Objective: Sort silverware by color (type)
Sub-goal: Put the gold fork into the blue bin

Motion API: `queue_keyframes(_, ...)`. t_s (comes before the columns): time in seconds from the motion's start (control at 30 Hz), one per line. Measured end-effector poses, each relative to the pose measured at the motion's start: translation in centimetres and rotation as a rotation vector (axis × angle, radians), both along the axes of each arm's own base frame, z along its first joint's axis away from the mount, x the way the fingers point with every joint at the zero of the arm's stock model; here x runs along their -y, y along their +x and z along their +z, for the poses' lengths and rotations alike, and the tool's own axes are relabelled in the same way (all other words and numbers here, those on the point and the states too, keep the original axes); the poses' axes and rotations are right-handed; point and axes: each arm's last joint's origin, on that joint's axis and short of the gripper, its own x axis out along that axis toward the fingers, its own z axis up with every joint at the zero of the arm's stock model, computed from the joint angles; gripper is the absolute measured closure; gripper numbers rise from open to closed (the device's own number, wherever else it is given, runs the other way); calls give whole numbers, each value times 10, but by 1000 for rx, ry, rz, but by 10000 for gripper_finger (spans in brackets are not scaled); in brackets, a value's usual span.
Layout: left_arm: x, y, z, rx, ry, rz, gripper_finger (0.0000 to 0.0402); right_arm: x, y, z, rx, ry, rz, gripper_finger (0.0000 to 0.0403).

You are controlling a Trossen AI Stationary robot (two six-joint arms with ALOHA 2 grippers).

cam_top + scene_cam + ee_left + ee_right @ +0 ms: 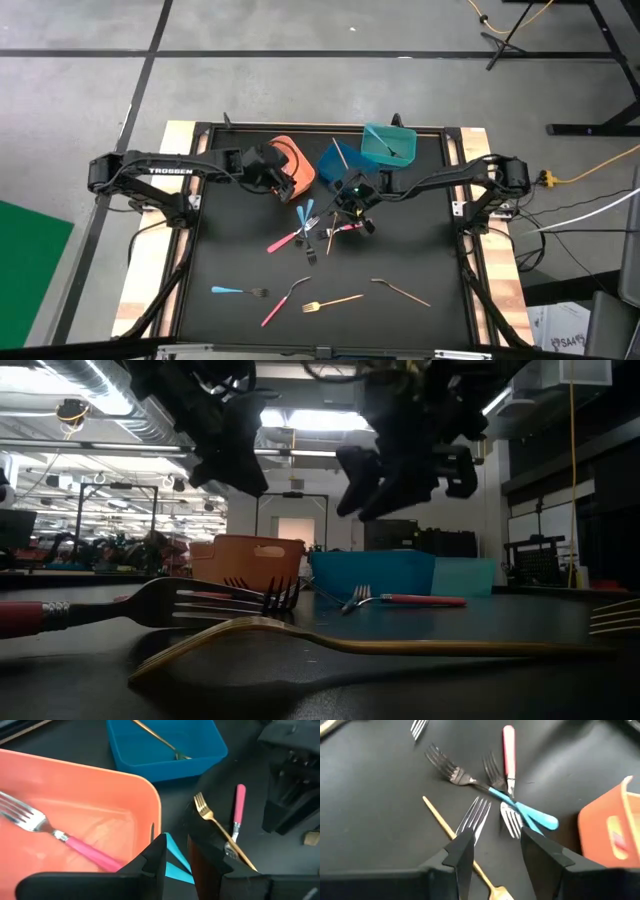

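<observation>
currently | left gripper (283, 178) is held over the orange rectangular plastic bin (298, 160), fingers nearly closed, empty; a pink-handled fork (55, 834) lies inside | right gripper (492, 845) is poised part-open, empty, above the clustered forks (312, 228) mid-table, likely for a pick

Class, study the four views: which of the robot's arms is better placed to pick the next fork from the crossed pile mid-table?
Probably the right. The right gripper hangs open directly above the crossed pile of forks, while the left gripper is over the orange bin, beside the pile.
</observation>
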Motion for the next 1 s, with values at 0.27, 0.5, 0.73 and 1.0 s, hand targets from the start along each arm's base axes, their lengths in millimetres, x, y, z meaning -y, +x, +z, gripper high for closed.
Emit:
queue_keyframes(0.27, 1, 0, 0, -14, 35, 31, 328, 2, 8, -26, -68, -50, -20, 249)
queue_keyframes(0.5, 0, 0, 0, -15, 41, 38, 328, 4, 11, -44, -118, -113, -44, 249)
queue_keyframes(0.73, 0, 0, 0, -15, 41, 38, 328, 5, 13, -61, -170, -110, -41, 249)
queue_keyframes(1.0, 0, 0, 0, -16, 41, 38, 328, 4, 15, -72, -196, -99, -33, 249)
